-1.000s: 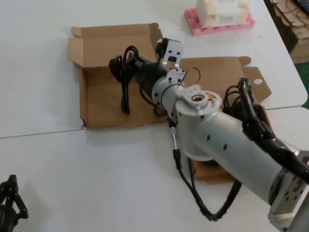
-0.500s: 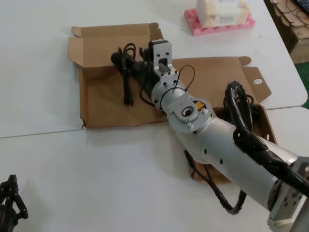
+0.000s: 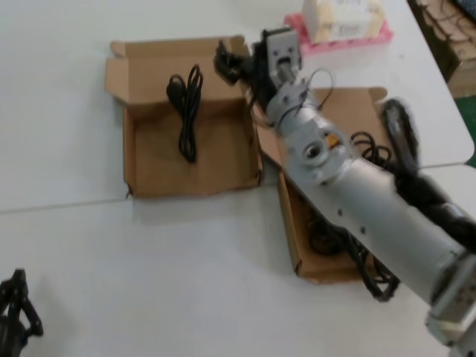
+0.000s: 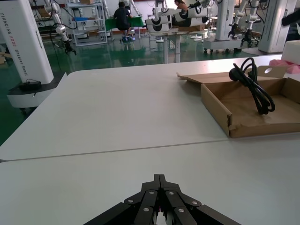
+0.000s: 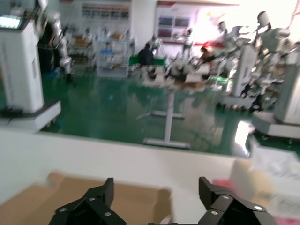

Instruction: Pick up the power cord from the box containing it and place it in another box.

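The power cord (image 3: 186, 111), a slim black looped bundle with its plug at the far end, lies loose in the left cardboard box (image 3: 160, 184), whose front wall bows. It also shows in the left wrist view (image 4: 255, 86), inside that box (image 4: 262, 127). My right gripper (image 3: 225, 61) is open and empty, raised over the left box's back right corner by the lid. Its jaws (image 5: 157, 187) stand wide apart over brown cardboard. The right box (image 3: 290, 223) lies under my right arm, mostly hidden. My left gripper (image 3: 15, 301) is shut and parked at the near left (image 4: 159, 177).
A pink foam tray with a wrapped package (image 3: 338, 30) sits at the back right, close behind the right gripper. Black cables (image 3: 327, 238) show in the right box beneath my arm. Stacked cardboard (image 3: 446, 30) lies off the table's right edge.
The right gripper has let go of the power cord, which now lies in the left box. The right arm has risen and swung back to the right. The left arm has not moved.
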Controlling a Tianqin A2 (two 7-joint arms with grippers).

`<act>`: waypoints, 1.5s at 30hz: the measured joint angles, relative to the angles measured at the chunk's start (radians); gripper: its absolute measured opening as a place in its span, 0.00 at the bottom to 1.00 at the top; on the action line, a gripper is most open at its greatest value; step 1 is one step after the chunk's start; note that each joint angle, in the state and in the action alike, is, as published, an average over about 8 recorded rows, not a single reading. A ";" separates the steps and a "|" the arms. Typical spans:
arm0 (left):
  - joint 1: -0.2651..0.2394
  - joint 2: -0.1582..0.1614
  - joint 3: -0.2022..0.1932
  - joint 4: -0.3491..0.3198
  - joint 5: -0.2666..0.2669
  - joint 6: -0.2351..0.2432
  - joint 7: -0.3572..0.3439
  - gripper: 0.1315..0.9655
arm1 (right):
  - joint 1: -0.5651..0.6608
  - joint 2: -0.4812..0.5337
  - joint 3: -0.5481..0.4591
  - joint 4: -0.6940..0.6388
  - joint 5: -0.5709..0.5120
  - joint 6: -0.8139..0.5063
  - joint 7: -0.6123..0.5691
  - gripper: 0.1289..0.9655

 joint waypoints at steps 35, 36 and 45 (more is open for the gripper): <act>0.000 0.000 0.000 0.000 0.000 0.000 0.000 0.25 | -0.406 0.215 0.471 0.528 -0.166 -0.068 0.000 0.99; 0.000 0.000 0.000 0.000 0.000 0.000 0.000 0.27 | -0.421 0.216 0.481 0.538 -0.166 -0.072 0.000 1.00; 0.000 0.000 0.000 0.000 0.000 0.000 0.000 0.49 | -0.563 0.224 0.567 0.634 -0.164 -0.109 0.000 1.00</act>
